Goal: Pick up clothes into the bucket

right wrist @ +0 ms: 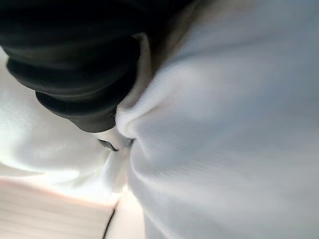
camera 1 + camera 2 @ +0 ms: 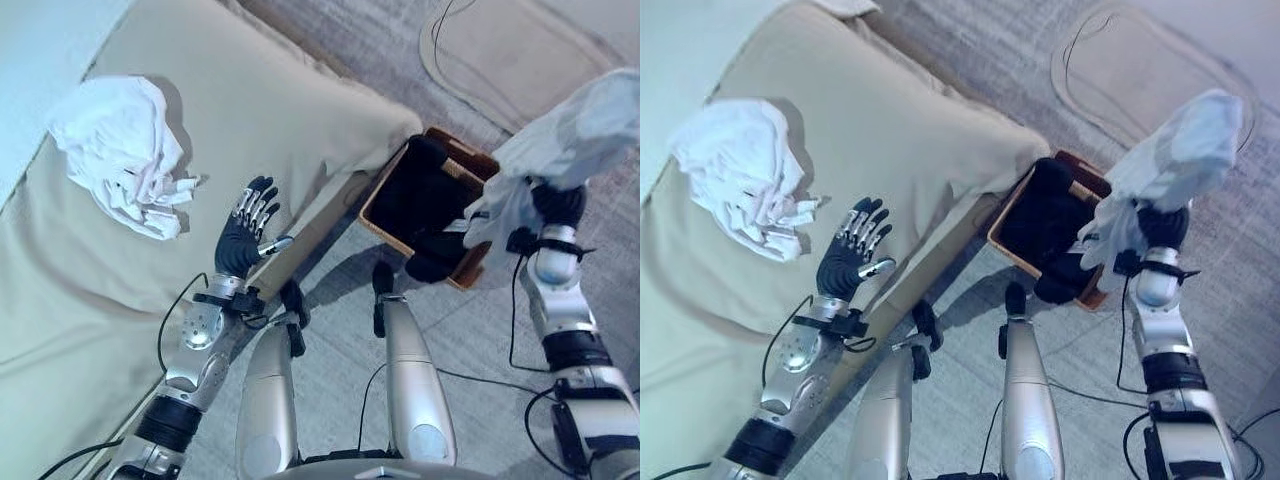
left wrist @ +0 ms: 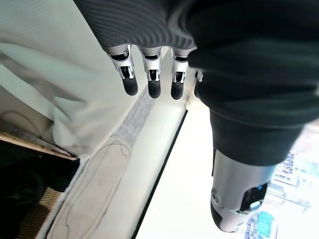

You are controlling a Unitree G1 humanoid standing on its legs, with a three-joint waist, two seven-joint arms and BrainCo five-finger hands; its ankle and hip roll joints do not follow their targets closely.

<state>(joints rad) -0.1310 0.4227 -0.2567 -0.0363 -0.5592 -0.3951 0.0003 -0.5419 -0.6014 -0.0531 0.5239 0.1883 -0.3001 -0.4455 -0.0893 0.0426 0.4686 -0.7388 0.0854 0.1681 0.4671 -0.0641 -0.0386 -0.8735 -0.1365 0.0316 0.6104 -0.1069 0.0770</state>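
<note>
brown woven bucket on the floor beside the bed, holding dark clothes heaped up to its rim. no legible writing anywhere. pale white garment bunched and lifted over the bucket's far side, draped across the right hand; cannot tell how that hand's fingers sit, hidden under the cloth, soft ribbed white fabric pressing close in the right wrist view. second white garment crumpled in a loose heap on the beige bed, creased and folded on itself. left hand raised above the bed's edge near that heap, fingers straight and spread, grasping nothing.
</note>
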